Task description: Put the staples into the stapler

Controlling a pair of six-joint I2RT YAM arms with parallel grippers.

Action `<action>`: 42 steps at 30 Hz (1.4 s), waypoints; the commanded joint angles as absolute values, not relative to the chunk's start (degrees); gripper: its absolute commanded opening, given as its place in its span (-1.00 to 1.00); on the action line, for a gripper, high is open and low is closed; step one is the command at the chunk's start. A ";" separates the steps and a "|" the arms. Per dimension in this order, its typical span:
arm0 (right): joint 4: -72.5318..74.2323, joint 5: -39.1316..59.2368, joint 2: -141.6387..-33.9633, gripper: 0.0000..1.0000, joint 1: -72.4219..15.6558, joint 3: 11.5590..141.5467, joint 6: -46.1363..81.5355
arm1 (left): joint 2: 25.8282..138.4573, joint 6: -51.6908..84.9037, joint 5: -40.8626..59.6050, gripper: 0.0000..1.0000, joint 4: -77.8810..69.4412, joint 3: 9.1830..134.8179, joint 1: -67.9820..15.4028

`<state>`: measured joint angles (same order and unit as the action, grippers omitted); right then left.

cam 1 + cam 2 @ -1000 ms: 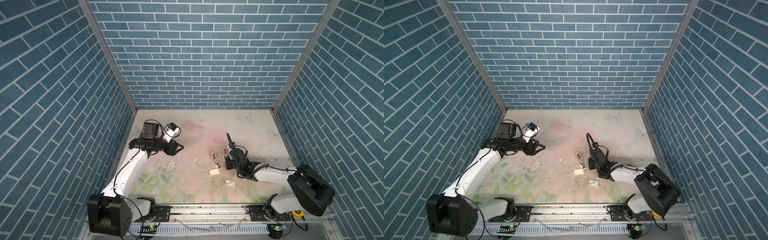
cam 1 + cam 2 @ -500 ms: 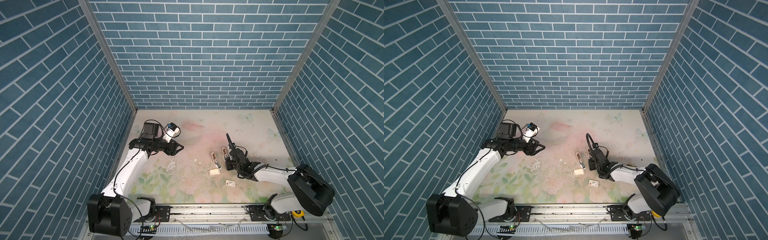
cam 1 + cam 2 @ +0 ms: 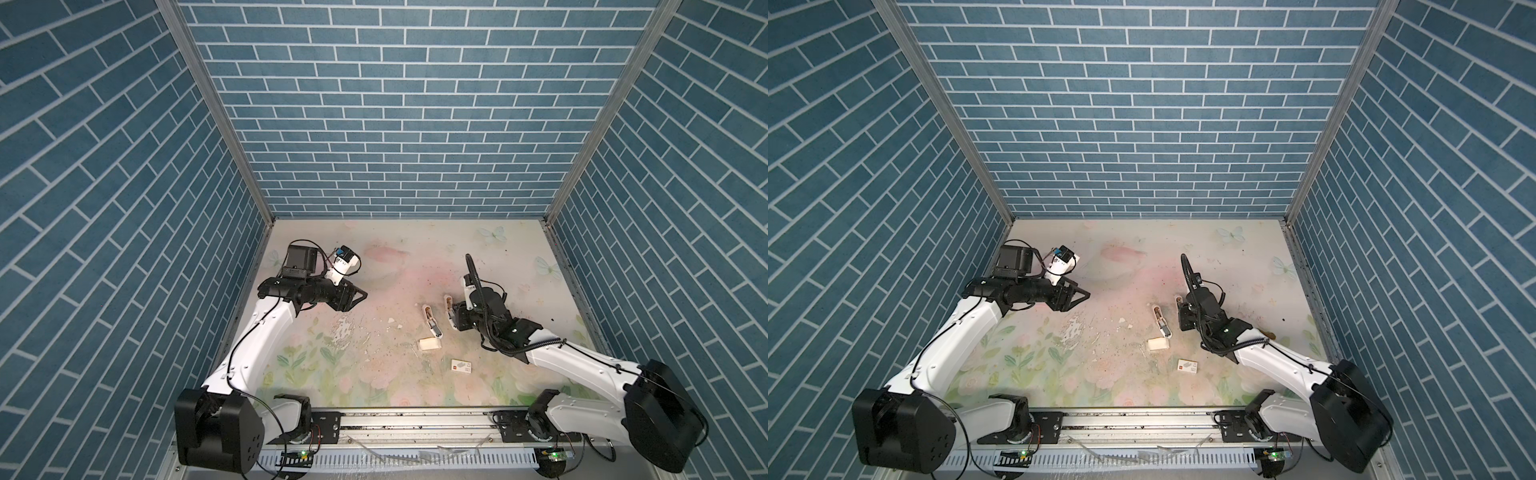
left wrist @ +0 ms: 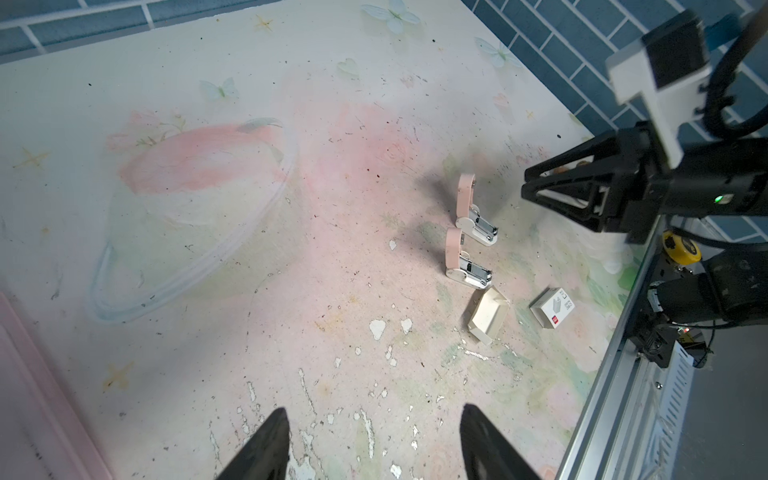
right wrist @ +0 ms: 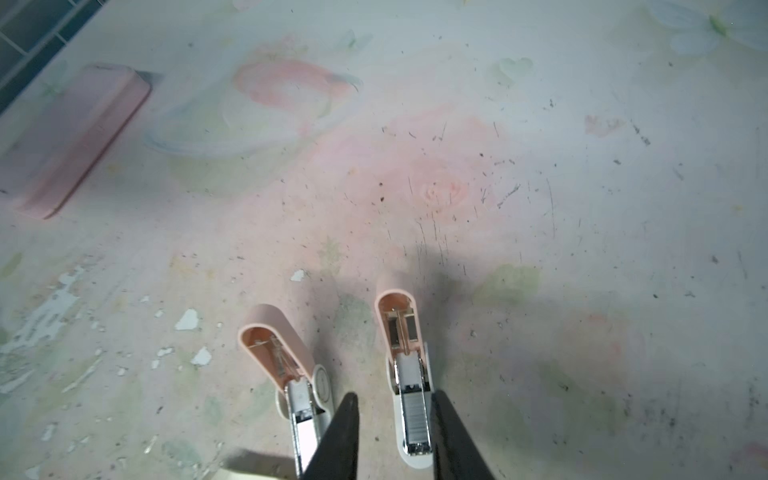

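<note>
Right gripper (image 5: 395, 395) lifting away above stapler (image 5: 409, 365), jaws slightly apart, gripping nothing — likely releasing, staples (image 5: 415, 419) already seated in its channel — and left gripper (image 4: 374, 409) wide, empty, at 9 o'clock.

On the worn floral table (image 4: 332, 199) are laid an opened pink stapler (image 4: 464, 261), a second stapler (image 4: 472, 217) beside it, a cream tray (image 4: 488, 316) and a white sleeve (image 4: 553, 308).

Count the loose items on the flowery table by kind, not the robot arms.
Pink plastic staplers, lids swung open: 2
Cream-white cardboard tray: 1
Flat white card sleeve with red square: 1
Pale pink flat rectangular block: 1
Total: 5
</note>
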<state>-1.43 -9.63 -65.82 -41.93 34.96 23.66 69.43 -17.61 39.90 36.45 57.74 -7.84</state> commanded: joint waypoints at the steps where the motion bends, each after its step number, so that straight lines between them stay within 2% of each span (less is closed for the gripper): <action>1: -10.83 -7.10 -61.89 -0.39 -41.75 36.88 25.38 | 69.20 -20.47 39.45 0.37 39.43 59.72 -7.47; 7: -16.22 -1.24 -55.53 -0.43 -41.73 33.96 31.55 | 71.02 -24.17 39.10 0.37 44.35 63.46 -7.47; 15: -6.20 8.43 -55.77 -0.38 -42.64 26.28 40.44 | 75.10 -28.45 39.02 0.38 48.76 68.03 -7.47; 20: -5.80 5.38 -60.86 -0.28 -46.28 29.54 38.49 | 74.09 -29.70 39.33 0.37 49.61 66.76 -7.47; 28: -8.24 -2.09 -73.64 -0.25 -49.36 37.66 31.12 | 70.14 -30.69 39.99 0.38 51.99 64.79 -7.47; 42: -5.68 -3.77 -84.76 -0.19 -49.67 41.30 24.47 | 67.75 -30.76 41.22 0.39 55.33 64.10 -7.47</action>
